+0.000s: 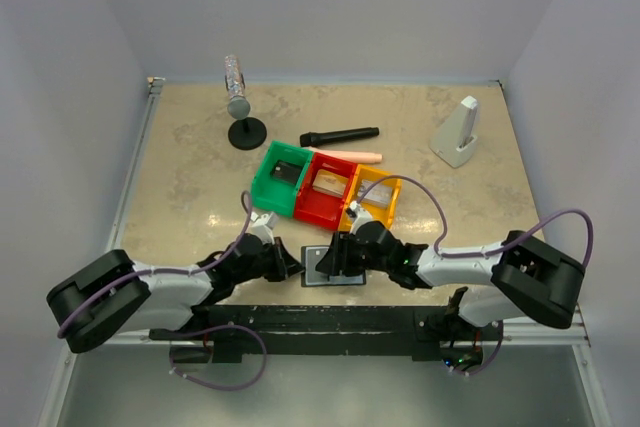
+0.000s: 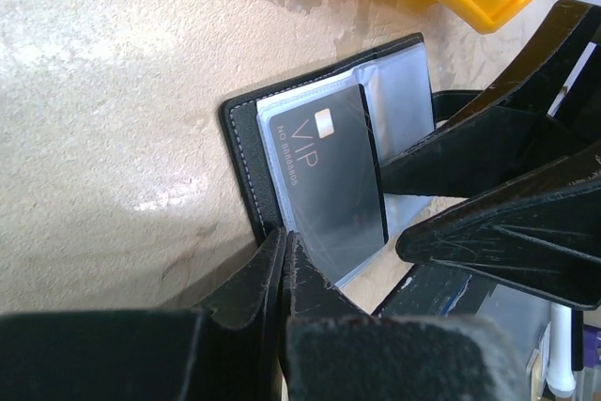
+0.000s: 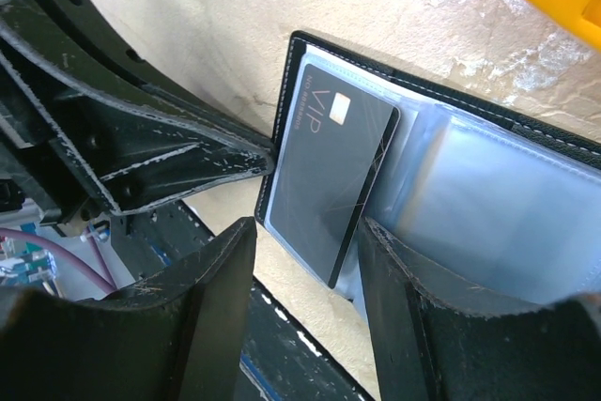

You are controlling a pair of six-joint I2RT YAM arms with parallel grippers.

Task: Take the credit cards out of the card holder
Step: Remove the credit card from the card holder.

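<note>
1. Closest to the lens, at the bottom of the left wrist view, the left gripper (image 2: 284,246) has its fingers pressed fully together at the lower left edge of the card holder (image 2: 246,152). We cannot tell whether they pinch the black cover or only press against it.
2. We see the holder lying open on the table (image 2: 113,91), low in the middle of the overhead view, just below the coloured bins (image 1: 325,187).
3. A dark card (image 3: 333,161) marked VIP appears to jut partway out of a clear sleeve.
4. The right gripper (image 3: 308,232) stands released, one finger on either side of the card's lower end.
5. We judge the step to be drawing this card out. Next, the right fingers need to close on its free end and pull along the sleeve while the holder is kept from sliding.
</note>
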